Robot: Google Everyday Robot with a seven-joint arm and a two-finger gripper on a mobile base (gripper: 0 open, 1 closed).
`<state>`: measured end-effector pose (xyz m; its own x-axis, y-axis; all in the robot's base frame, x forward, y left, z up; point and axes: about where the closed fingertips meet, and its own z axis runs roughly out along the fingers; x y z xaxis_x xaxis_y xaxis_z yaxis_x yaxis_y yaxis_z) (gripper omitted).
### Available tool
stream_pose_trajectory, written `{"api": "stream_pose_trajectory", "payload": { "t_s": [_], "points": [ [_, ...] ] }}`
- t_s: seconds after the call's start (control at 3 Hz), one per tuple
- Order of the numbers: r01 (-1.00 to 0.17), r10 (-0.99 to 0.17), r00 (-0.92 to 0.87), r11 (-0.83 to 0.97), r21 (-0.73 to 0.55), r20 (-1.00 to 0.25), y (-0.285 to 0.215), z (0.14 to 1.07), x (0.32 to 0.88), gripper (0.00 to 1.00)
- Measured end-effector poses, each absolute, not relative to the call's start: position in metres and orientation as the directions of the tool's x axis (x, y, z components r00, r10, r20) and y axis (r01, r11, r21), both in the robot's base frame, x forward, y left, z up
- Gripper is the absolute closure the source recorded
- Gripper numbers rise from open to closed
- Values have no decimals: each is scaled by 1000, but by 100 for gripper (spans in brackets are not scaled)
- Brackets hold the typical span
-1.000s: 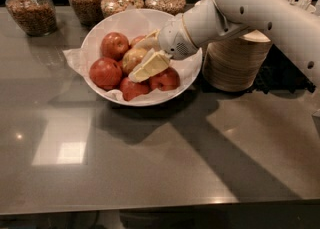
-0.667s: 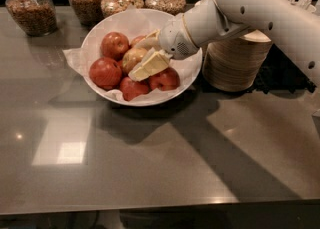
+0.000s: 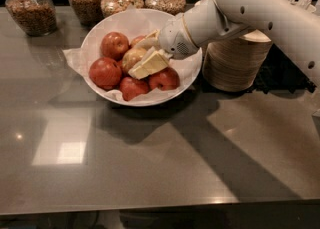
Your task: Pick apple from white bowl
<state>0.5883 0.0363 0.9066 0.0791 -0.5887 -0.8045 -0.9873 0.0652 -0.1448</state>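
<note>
The white bowl point(image 3: 131, 22), lined with crinkled white paper, stands at the back middle of the grey counter. It holds several apples. The pale yellow-green apple point(image 3: 129, 58) with an orange blush lies in the middle of the bowl, among darker red apples point(image 3: 105, 72). My gripper point(image 3: 139, 56) reaches into the bowl from the right. One cream finger point(image 3: 149, 64) lies across the front of the pale apple and the other point(image 3: 151, 35) sits behind it. The jaws are closed against the apple, which still rests in the bowl.
Glass jars of grain point(image 3: 31, 9) stand along the back edge behind the bowl. A stack of cream disposable bowls point(image 3: 235, 63) stands just right of the white bowl, under my white arm point(image 3: 250, 8). Bare counter point(image 3: 150, 163) stretches towards the front edge.
</note>
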Motion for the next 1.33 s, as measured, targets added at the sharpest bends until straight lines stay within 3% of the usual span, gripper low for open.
{"api": "stream_pose_trajectory", "payload": {
  "t_s": [0.67,1.33],
  "points": [
    [-979,-551,136,54,-198,-823,48,938,573,100],
    [-943,-422,297,10,-332,-856,56,1022,546,100]
  ]
}}
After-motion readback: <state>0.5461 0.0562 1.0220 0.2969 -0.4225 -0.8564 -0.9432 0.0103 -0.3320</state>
